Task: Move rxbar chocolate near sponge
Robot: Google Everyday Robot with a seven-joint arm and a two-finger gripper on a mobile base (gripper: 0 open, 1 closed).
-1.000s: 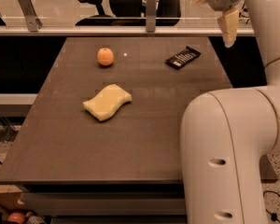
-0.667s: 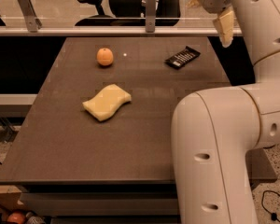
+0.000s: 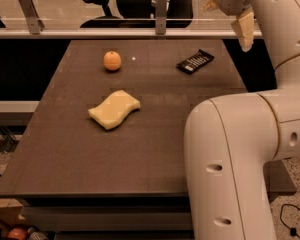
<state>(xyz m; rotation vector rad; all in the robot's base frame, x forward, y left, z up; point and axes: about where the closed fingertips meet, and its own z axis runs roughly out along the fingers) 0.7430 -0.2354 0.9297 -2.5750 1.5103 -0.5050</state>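
Note:
The rxbar chocolate [image 3: 195, 61] is a flat black wrapper with white print, lying at the far right of the dark table [image 3: 140, 154]. The sponge [image 3: 114, 109] is a pale yellow wavy block lying left of the table's middle, well apart from the bar. My gripper [image 3: 228, 16] hangs above the table's far right corner, up and to the right of the bar. It is open and empty, with one pale finger [image 3: 243, 29] pointing down.
A round orange fruit [image 3: 112, 61] sits at the far left of the table. My white arm [image 3: 235, 159] fills the right foreground and covers the table's near right part. A rail and glass partition [image 3: 115, 33] run behind the far edge.
My arm has swung a little to the left, with the gripper still high over the far right corner. The bar, sponge and orange have not moved.

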